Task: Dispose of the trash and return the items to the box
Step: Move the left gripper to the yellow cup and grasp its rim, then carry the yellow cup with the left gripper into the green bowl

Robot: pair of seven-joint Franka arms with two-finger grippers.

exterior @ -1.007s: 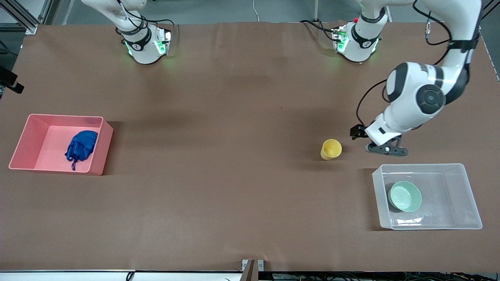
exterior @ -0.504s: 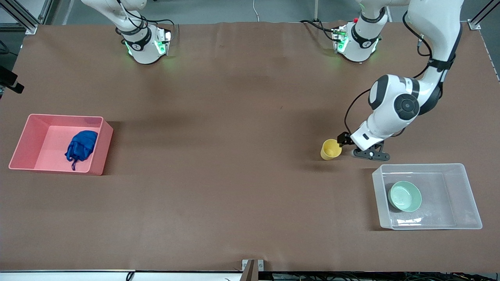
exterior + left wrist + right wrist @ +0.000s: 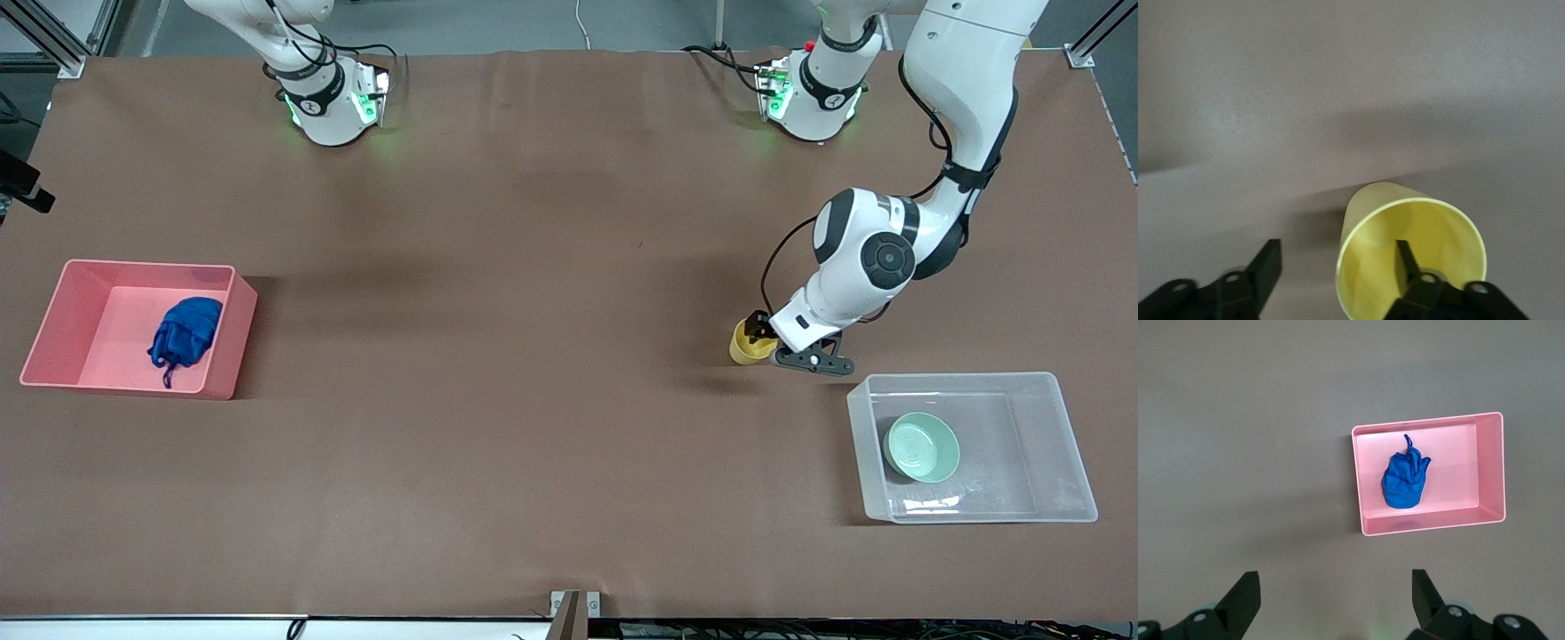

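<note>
The yellow cup [image 3: 745, 348] stands upright on the brown table, a little farther from the front camera than the clear box [image 3: 1022, 444]. The mint-green bowl [image 3: 923, 447] lies in that box. My left gripper [image 3: 763, 336] is open and low at the cup. In the left wrist view, one finger [image 3: 1405, 257] is inside the cup [image 3: 1431, 227] and the other finger [image 3: 1268, 267] is outside its wall; the gripper [image 3: 1337, 257] straddles the rim. The deep-blue wad [image 3: 187, 331] lies in the pink bin [image 3: 107, 320]. My right gripper [image 3: 1335, 583] is open and empty, waiting high over the table.
The right wrist view shows the pink bin [image 3: 1428, 523] with the blue wad [image 3: 1405, 480] in it from above. Both arm bases stand along the table's edge farthest from the front camera. Bare brown table lies between the bin and the cup.
My left gripper has moved down and toward the right arm's end, from beside the cup to over its rim. The cup, the bowl, the wad and the right arm have not moved.
</note>
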